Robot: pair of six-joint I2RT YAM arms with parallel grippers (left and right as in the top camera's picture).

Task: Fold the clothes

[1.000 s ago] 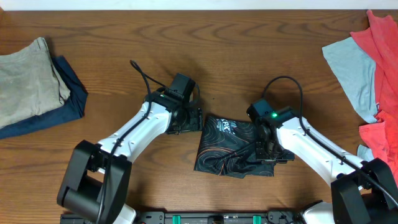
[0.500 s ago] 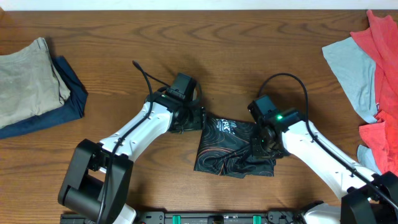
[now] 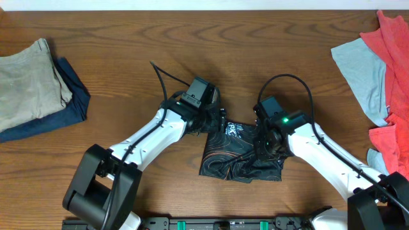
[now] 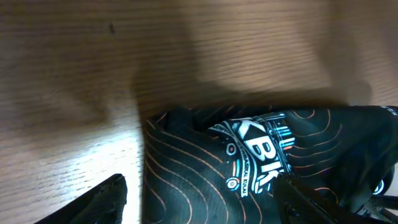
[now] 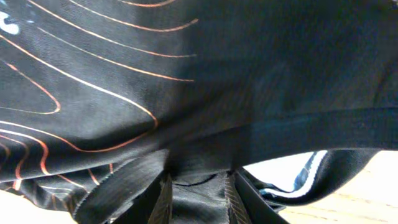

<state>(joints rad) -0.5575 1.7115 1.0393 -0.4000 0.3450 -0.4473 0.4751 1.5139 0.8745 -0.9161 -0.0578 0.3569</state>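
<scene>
The black jersey (image 3: 233,153) with thin orange contour lines and white lettering lies folded small on the table's front middle. My left gripper (image 3: 217,122) is open over its upper left corner; in the left wrist view the jaws (image 4: 199,202) straddle the jersey (image 4: 249,155) near its logo. My right gripper (image 3: 265,145) is part open at the jersey's right side; in the right wrist view the fingers (image 5: 198,193) stand apart at black fabric (image 5: 186,93), which is lifted and fills the view.
A folded beige garment (image 3: 25,80) lies on a folded navy one (image 3: 70,102) at the left. A grey garment (image 3: 364,70) and red garments (image 3: 393,96) are heaped at the right edge.
My left gripper has moved right from beside the jersey onto its upper left corner. My right gripper has shifted up and left, pulling the jersey's right side inward.
</scene>
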